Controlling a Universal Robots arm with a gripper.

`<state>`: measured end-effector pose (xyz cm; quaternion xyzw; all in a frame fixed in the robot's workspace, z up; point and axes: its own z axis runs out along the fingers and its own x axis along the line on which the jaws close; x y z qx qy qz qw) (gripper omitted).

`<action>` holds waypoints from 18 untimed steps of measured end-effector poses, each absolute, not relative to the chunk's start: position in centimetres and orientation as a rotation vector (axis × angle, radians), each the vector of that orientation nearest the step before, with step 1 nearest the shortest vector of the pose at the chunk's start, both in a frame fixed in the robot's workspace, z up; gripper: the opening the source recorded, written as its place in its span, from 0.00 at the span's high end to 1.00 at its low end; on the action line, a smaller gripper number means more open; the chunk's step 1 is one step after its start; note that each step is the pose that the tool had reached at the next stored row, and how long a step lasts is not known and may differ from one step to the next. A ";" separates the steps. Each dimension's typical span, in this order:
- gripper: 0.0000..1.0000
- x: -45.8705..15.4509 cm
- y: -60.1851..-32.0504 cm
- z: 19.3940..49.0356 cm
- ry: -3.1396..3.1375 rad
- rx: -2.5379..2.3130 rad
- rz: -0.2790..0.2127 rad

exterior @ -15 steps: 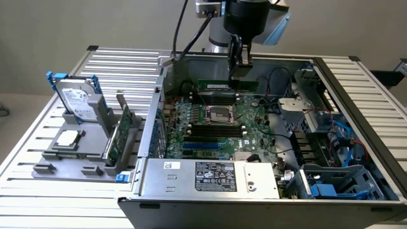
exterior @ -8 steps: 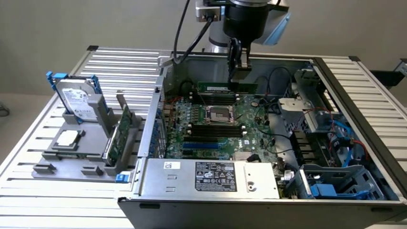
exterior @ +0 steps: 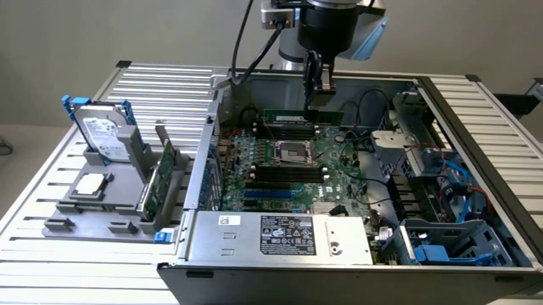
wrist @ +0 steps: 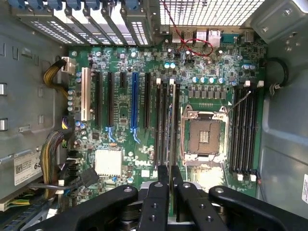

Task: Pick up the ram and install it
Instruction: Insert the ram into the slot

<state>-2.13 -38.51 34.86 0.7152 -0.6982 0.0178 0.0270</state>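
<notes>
My gripper (exterior: 318, 95) reaches down into the open computer case and is shut on the ram (exterior: 303, 117), a long thin green stick held level by its upper edge. The stick hangs just above the motherboard (exterior: 339, 184), over the black memory slots on the far side of the CPU socket (exterior: 297, 151). In the wrist view the ram (wrist: 170, 144) shows edge-on between my two black fingers (wrist: 163, 178), lined up along the long black slots (wrist: 159, 125) beside the CPU socket (wrist: 202, 137). I cannot tell whether its lower edge touches a slot.
More black memory slots (exterior: 288, 175) lie on the socket's near side. The power supply (exterior: 280, 235) sits at the case front, with drive cages and cables (exterior: 449, 184) at the exterior view's right. A grey holder (exterior: 93, 203) carries a hard drive (exterior: 106, 136) and an expansion card (exterior: 161, 175).
</notes>
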 end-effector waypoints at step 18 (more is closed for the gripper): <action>0.86 -2.9 -39.3 33.6 -2.165 2.197 0.058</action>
